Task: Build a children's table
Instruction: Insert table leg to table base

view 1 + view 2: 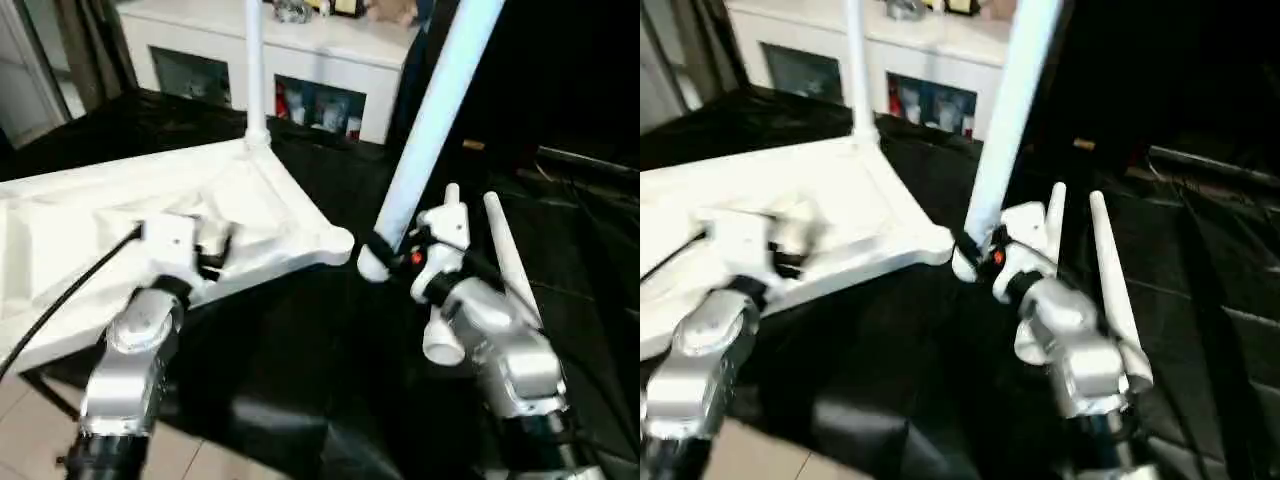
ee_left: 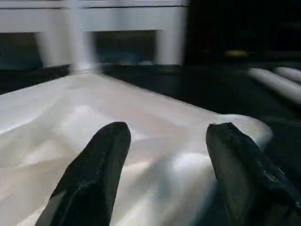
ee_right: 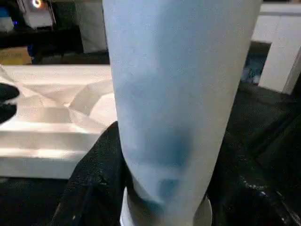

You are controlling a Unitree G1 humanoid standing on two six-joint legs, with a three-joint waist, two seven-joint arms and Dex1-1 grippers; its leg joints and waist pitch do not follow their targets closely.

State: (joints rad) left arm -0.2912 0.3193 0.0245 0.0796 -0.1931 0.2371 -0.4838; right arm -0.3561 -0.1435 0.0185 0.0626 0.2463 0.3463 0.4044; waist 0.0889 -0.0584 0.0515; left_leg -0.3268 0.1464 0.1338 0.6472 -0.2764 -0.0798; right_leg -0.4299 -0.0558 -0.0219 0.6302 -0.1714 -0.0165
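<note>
The table top (image 1: 150,215) lay upside down on the black cloth (image 1: 300,350), ribs up, one leg (image 1: 254,70) standing upright in its far corner. The right gripper (image 1: 380,250) pinched a second leg (image 1: 430,120) near its lower end, just beside the near corner. The left gripper (image 2: 164,155) hovered over the top, fingers (image 2: 94,174) spread. Two more legs (image 1: 505,260) lay on the cloth, with a white cabinet (image 1: 300,60) behind.
</note>
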